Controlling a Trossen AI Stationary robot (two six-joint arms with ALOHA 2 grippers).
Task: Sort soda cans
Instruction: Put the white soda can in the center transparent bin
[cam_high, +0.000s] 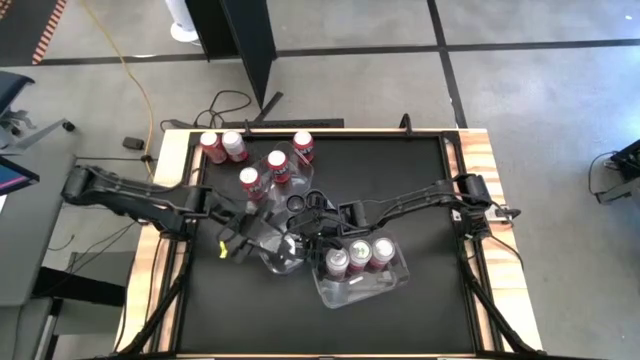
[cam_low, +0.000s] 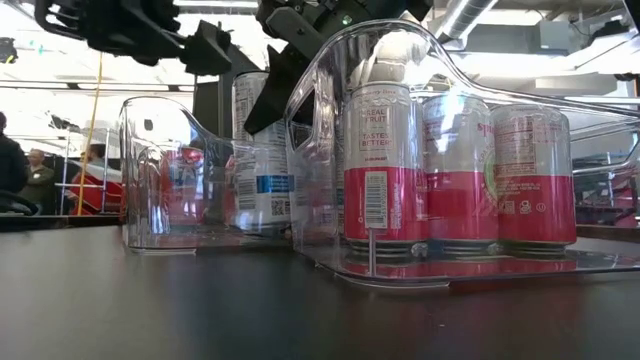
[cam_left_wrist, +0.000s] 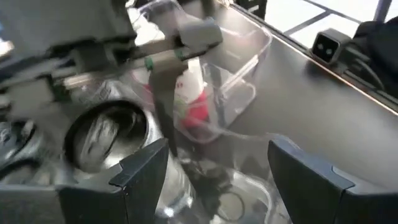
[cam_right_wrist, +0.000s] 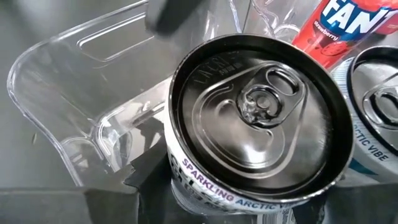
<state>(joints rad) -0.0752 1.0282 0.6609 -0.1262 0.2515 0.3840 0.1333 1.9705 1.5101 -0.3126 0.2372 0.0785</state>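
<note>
My right gripper (cam_high: 302, 220) reaches in from the table's right and is shut on a white soda can (cam_right_wrist: 255, 112) with a silver top, inside a clear tub (cam_low: 160, 170) at mid-table. A second white can (cam_right_wrist: 373, 124) and a red can (cam_right_wrist: 348, 25) stand right beside it. My left gripper (cam_left_wrist: 217, 180) hovers open over the same tub (cam_high: 268, 255), touching nothing. A second clear tub (cam_high: 365, 288) toward the near right holds three red-and-white cans (cam_low: 385, 170) standing upright. My right gripper has the white can (cam_low: 262, 150) between its two fingers, high on its side wall just under the rim. One dark finger (cam_low: 268, 95) shows against the can's upper side. The fingers slant down from the right. The can stands upright inside the tub; the can's own top hides the pads.
Several red-and-white cans (cam_high: 222, 147) stand upright at the table's far left, some inside a third clear tub (cam_high: 285, 178). The two arms are close together over mid-table. Bare black tabletop lies at the far right and along the near edge.
</note>
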